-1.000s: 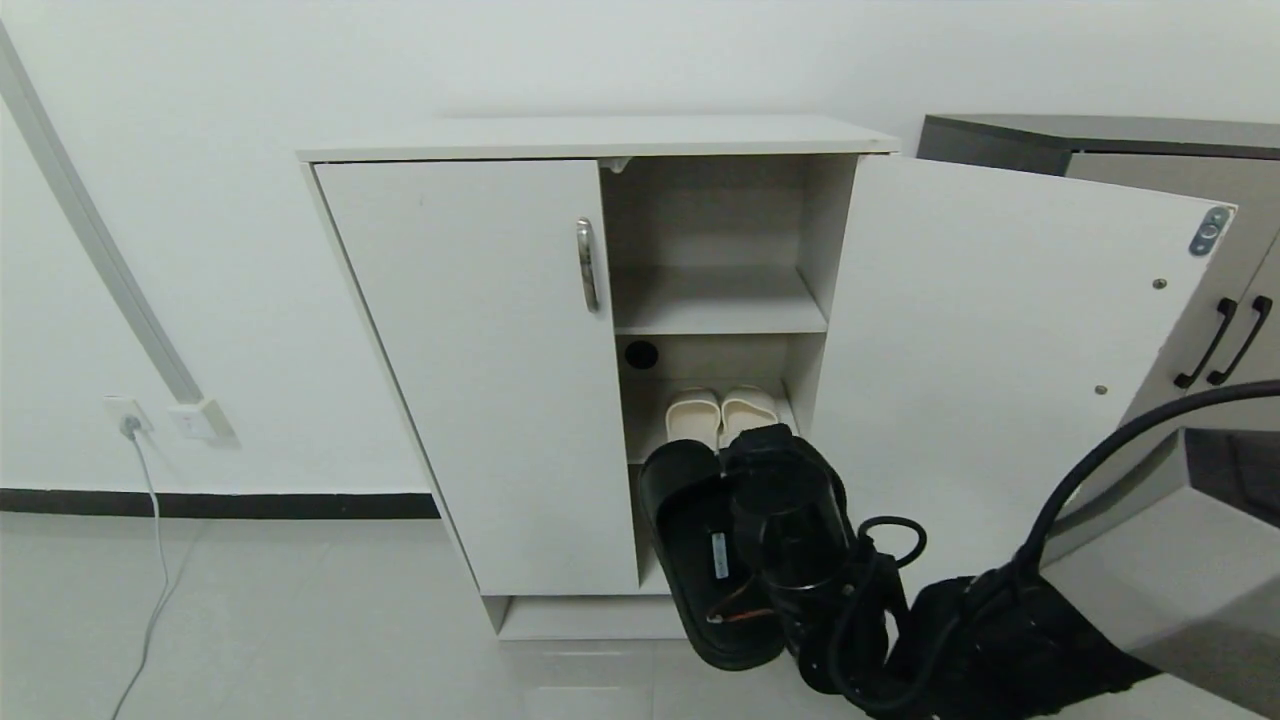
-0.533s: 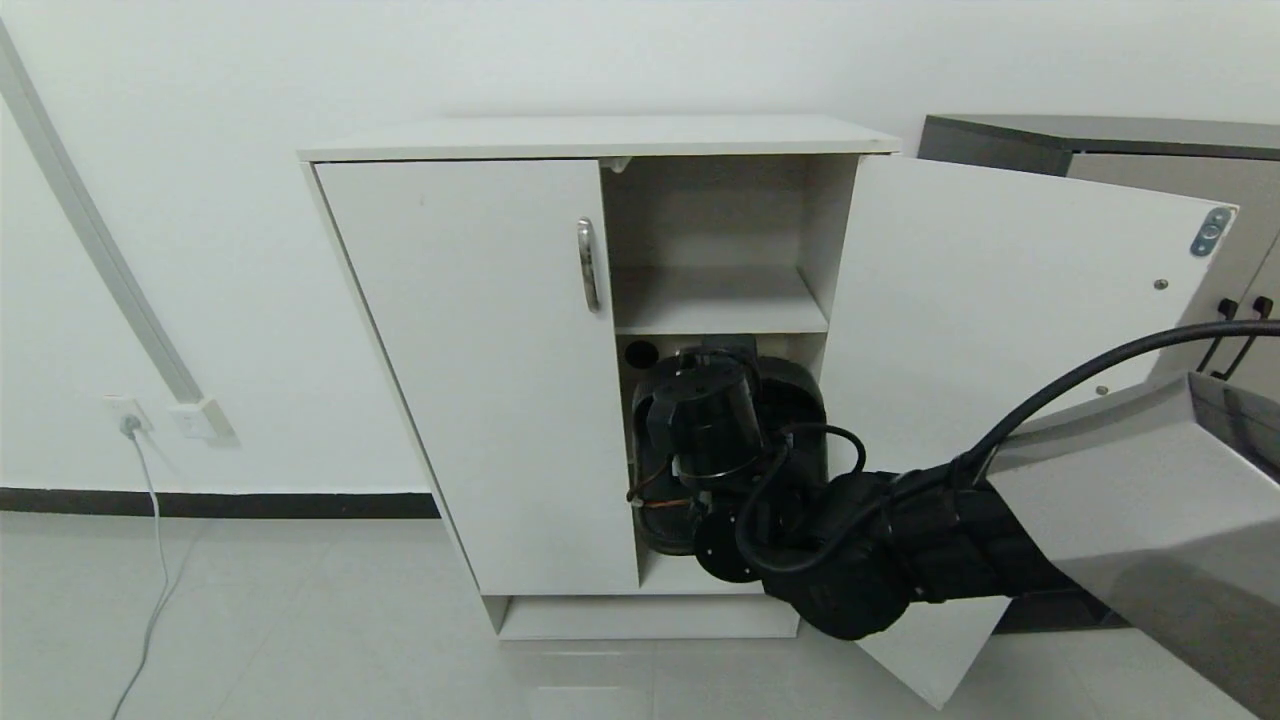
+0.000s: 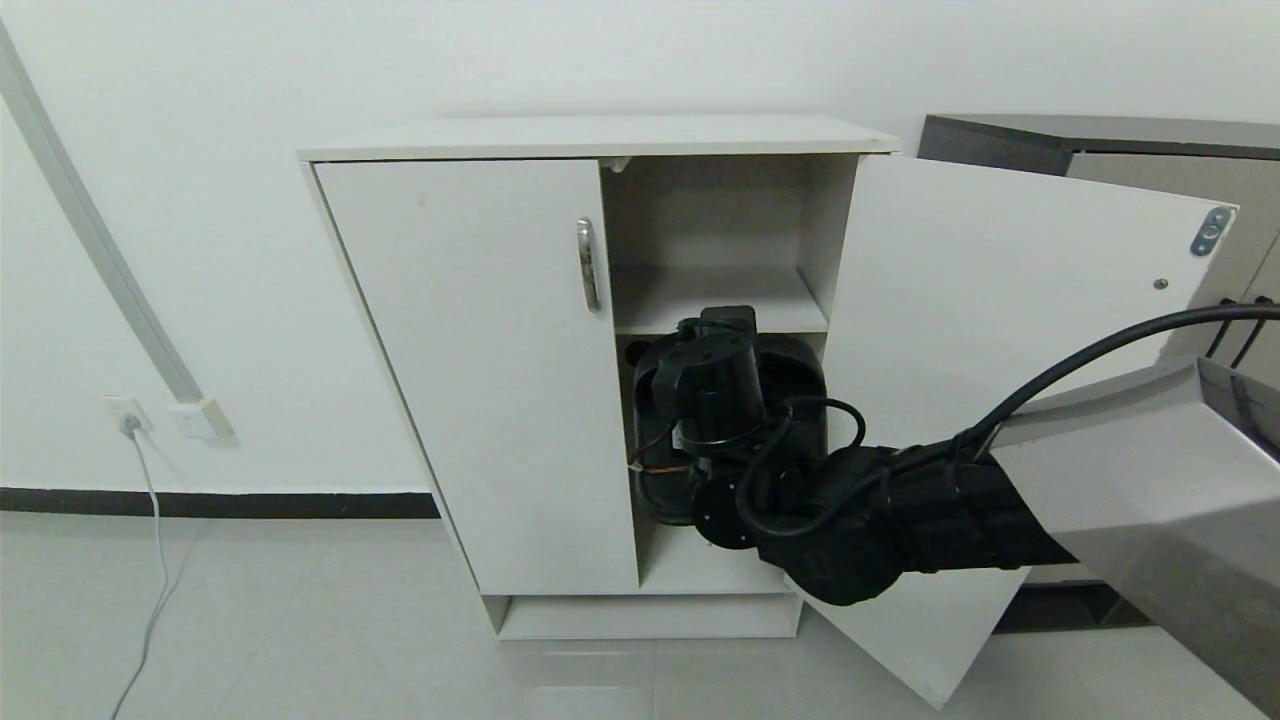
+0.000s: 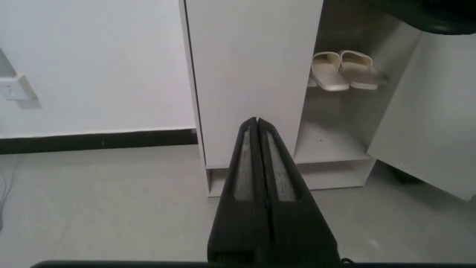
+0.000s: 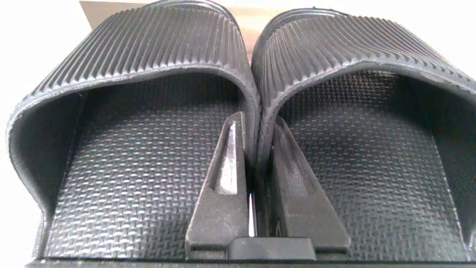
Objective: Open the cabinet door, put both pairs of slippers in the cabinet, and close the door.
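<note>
Matt black ribbed rubbery slippers (image 5: 160, 63); smooth white laminate cabinet (image 3: 480, 380), shiny metal handle (image 3: 588, 265).

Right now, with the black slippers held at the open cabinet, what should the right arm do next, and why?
Probably raise the right gripper further until the black slippers can go onto the empty upper shelf. It is shut on their inner walls, holding them in the opening of the cabinet, where the white slippers already sit.

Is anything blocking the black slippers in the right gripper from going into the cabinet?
The open right door leaves the white cabinet's opening free, but a pair of cream slippers already lies on the middle shelf, near the black ribbed slippers in the right gripper. The bottom shelf looks bare.
</note>
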`<state>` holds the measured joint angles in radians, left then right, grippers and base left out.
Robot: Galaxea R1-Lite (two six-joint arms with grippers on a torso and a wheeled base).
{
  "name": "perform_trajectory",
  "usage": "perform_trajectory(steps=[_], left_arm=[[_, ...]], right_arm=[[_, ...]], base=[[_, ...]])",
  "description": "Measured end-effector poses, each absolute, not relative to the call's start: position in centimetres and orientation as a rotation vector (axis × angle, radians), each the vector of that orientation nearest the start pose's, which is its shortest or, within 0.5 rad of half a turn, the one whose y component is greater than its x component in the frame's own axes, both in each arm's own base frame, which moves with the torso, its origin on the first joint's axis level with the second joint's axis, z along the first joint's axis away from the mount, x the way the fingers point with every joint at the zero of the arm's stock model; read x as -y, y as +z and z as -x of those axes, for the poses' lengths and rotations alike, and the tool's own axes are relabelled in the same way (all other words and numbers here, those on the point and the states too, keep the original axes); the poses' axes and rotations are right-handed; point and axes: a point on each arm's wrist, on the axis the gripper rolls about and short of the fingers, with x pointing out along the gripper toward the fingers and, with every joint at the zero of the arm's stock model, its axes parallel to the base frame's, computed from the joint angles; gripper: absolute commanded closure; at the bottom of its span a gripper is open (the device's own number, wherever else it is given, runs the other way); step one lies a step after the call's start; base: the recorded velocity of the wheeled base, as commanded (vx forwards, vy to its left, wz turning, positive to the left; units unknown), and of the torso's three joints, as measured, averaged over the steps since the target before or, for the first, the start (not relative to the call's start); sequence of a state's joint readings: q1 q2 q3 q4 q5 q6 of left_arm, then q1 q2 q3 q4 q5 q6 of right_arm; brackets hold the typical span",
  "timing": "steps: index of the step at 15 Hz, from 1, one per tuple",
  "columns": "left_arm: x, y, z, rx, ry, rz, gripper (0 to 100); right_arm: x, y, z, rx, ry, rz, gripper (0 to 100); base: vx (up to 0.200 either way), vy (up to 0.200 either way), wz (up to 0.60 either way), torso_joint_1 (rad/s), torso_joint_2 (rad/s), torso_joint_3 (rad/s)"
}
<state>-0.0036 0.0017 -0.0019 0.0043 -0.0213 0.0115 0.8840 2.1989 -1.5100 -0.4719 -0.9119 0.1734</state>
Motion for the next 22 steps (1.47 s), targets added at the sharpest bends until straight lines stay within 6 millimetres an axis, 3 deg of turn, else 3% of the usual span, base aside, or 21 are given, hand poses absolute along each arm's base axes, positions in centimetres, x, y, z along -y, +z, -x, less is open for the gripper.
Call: perform_trajectory(steps=[4,16,22], left_arm=[[0.0,7.6,2.3,-0.005,-0.026,-0.01,100],[0.0,7.6,2.3,-0.003,-0.025,-0.011,100],[0.0,7.6,2.3,-0.004,-0.025,-0.012,100]], right_arm=[[-33.4,17.9,-30.4,-0.145,-0.047,0.017,100],[-33.1,19.3,-30.5,-0.134,-0.041,0.001,100],[-32.9,19.4,-30.7,-0.145,-0.012,0.004,100]], base=[[0.0,0.0,0.0,0.0,0.0,0.0],[0.2,0.0,0.0,0.001,0.0,0.003],[0.0,0.0,0.0,0.0,0.0,0.0]])
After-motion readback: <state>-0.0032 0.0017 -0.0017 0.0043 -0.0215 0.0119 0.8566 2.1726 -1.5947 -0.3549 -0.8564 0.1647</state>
